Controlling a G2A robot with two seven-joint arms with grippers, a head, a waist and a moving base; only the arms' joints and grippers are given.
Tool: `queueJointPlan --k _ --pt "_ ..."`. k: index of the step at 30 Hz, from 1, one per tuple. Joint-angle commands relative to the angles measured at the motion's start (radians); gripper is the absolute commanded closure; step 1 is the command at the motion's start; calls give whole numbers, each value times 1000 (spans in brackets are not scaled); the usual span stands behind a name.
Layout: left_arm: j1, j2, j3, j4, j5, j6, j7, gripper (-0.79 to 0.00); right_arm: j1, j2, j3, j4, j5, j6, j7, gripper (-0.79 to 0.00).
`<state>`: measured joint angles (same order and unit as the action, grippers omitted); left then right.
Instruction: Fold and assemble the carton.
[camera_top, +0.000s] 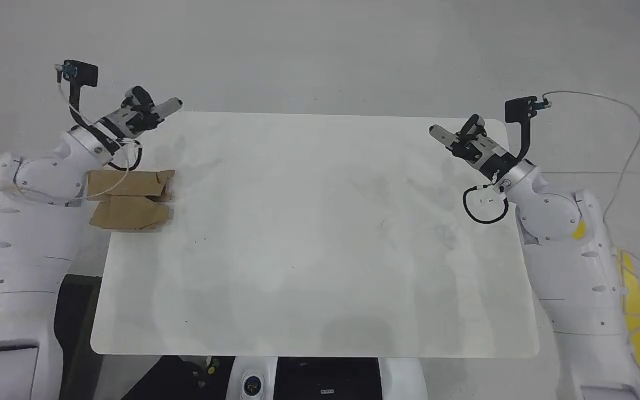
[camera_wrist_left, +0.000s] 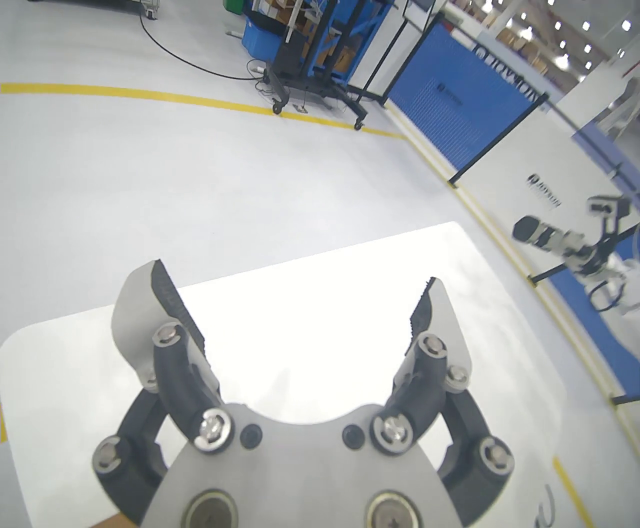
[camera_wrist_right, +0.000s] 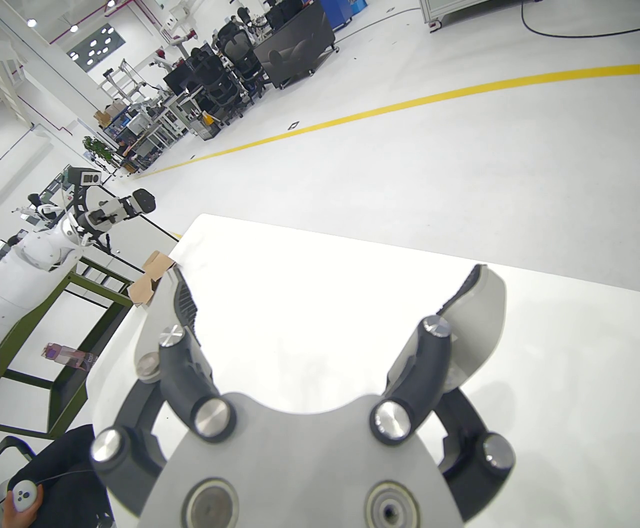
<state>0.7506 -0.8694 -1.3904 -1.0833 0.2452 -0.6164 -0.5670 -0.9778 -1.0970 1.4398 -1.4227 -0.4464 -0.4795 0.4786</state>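
Your left claw (camera_top: 168, 104) is hovering at the top view's upper left, fingers spread wide. Your right claw (camera_top: 441, 134) is hovering at the upper right, equally spread, pointing inward.

Hovers with the left gripper (camera_wrist_left: 295, 272) above a rounded corner of the white table (camera_wrist_left: 310, 330), jaws spread wide, black ribbed pads (camera_wrist_left: 172, 300) facing each other. Looks past the table edge onto pale grey floor (camera_wrist_left: 150, 175) crossed by a yellow line (camera_wrist_left: 150, 95). Faces a wheeled rack (camera_wrist_left: 310, 65) and blue panels (camera_wrist_left: 450, 115) beyond, with the right arm (camera_wrist_left: 555, 240) raised far off across the table.
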Motion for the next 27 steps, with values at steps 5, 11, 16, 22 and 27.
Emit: queueJointPlan --k 5,11,16,22,27 --pt "-21 7 -57 59 -222 43 -105 -785 0 0 0 0 0 0 0 -785" --pt "-7 14 -113 105 -361 45 -129 -785 0 0 0 0 0 0 0 -785" --pt "37 23 -166 140 -433 39 -125 -785 0 0 0 0 0 0 0 -785" --pt "82 43 -245 178 -466 68 -132 -785 0 0 0 0 0 0 0 -785" --pt "126 59 -304 184 -465 85 -133 -785 0 0 0 0 0 0 0 -785"
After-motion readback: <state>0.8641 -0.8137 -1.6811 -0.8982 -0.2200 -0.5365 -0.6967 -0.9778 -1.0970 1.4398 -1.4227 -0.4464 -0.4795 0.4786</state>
